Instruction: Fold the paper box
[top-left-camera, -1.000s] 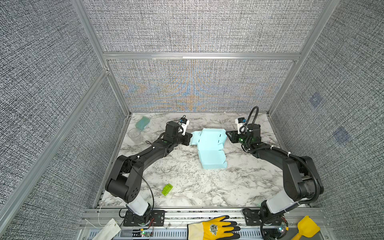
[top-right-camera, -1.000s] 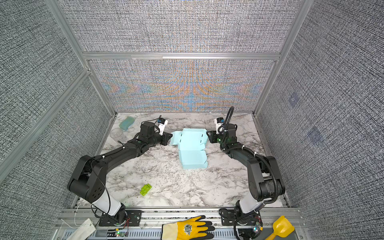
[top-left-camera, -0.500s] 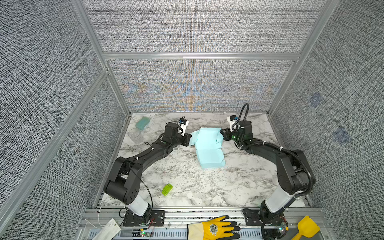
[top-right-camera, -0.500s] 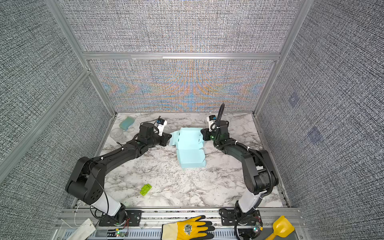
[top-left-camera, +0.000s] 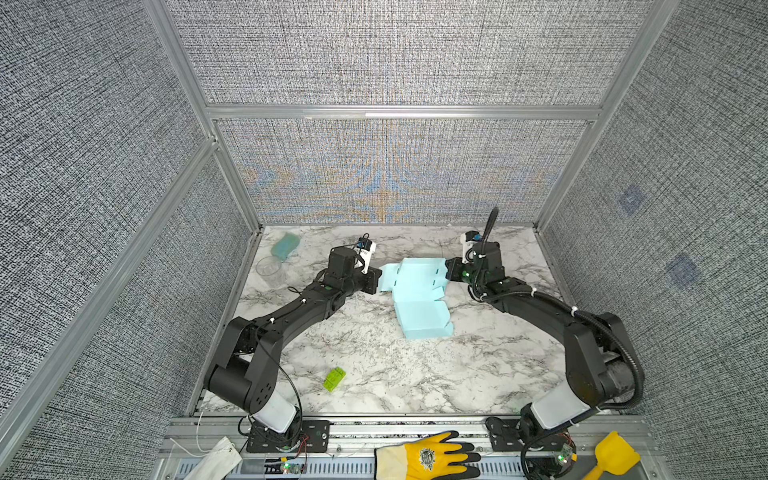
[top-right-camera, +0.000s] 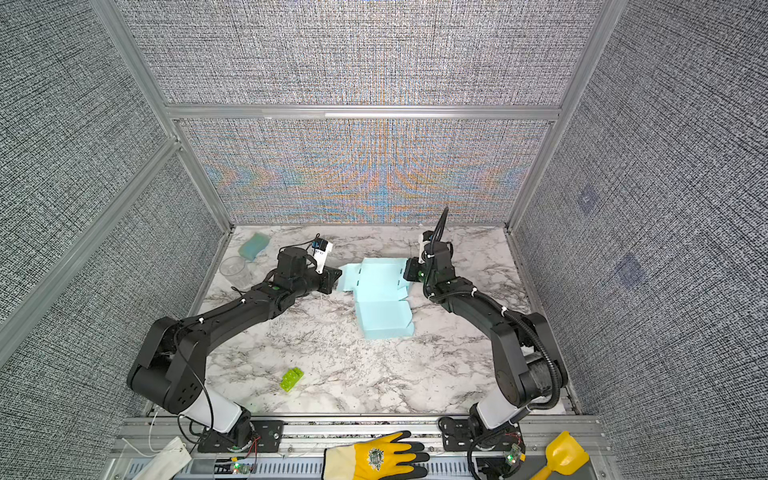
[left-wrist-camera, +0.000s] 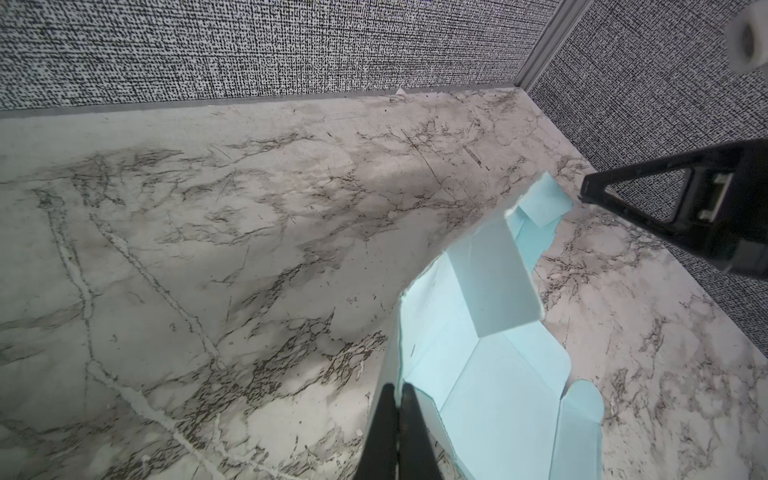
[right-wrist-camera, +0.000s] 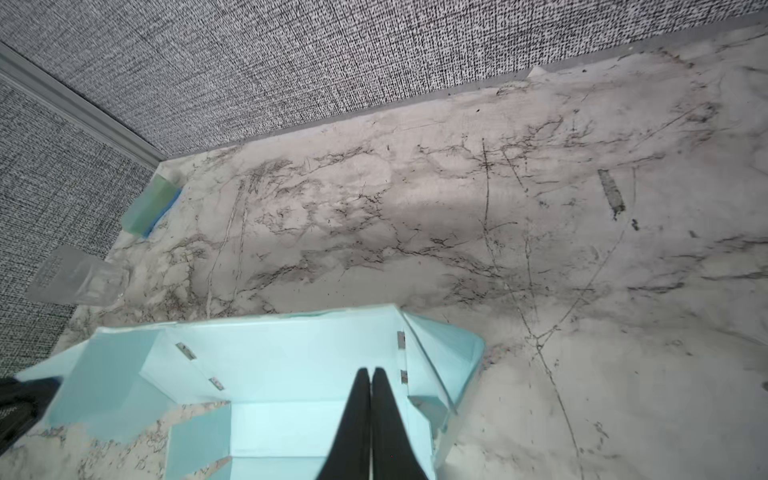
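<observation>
Lying partly folded on the marble tabletop (top-left-camera: 415, 374), toward the far middle, the paper box (top-left-camera: 415, 291) is seen in both top views between the two grippers. Its far part is raised into walls and flaps, while a flat panel is spread toward the near side. The left gripper (top-left-camera: 376, 283) is set against the box's left flap. In the left wrist view its fingers (left-wrist-camera: 384, 415) are clenched on the thin edge of that flap. The right gripper (top-left-camera: 448, 271) is placed at the box's right edge. In the right wrist view its fingers (right-wrist-camera: 357, 415) are shown drawn together with only a sliver between them, and whether cardboard is pinched there cannot be told. A teal sponge (top-left-camera: 286, 245) and a clear plastic cup (top-left-camera: 269, 266) are found at the far left corner, well apart from the box. A lime-green toy brick (top-left-camera: 334, 379) is seen at the near left. A yellow work glove (top-left-camera: 424, 457) and a yellow scoop (top-left-camera: 613, 455) are laid beyond the tabletop's near edge.
</observation>
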